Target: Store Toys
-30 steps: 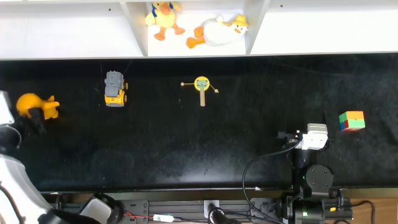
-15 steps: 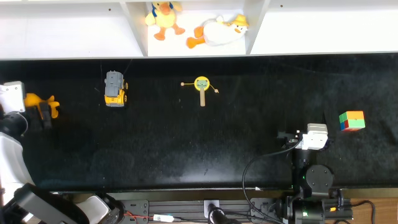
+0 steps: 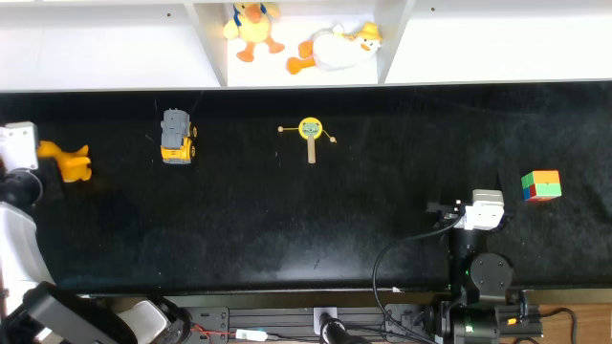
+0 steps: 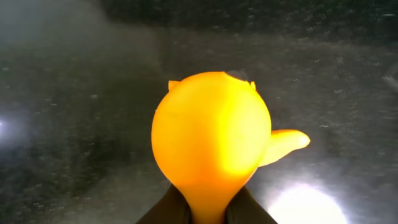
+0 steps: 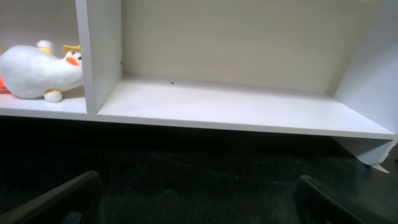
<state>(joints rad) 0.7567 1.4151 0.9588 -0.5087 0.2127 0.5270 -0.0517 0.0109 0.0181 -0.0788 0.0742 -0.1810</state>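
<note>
On the left of the black mat (image 3: 287, 220), the left gripper (image 4: 206, 210) is clamped on an orange duck toy (image 4: 211, 134). The right gripper (image 5: 199, 200) sits near right, fingers apart.

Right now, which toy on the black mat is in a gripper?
The orange toy at the far left, pinched in the left gripper; the truck, rattle and cube lie free.

I see a black, faintly speckled table mat (image 3: 287, 220). The toy (image 3: 67, 161) at my left arm is glossy orange. The truck (image 3: 176, 136) is grey and yellow. The rattle drum (image 3: 310, 129) is yellow-green with a tan handle. The cube (image 3: 540, 185) shows red, green and orange faces. The shelf (image 3: 96, 48) is white. One plush duck (image 3: 252, 24) is yellow, the other plush (image 3: 330, 50) white with orange feet.
</note>
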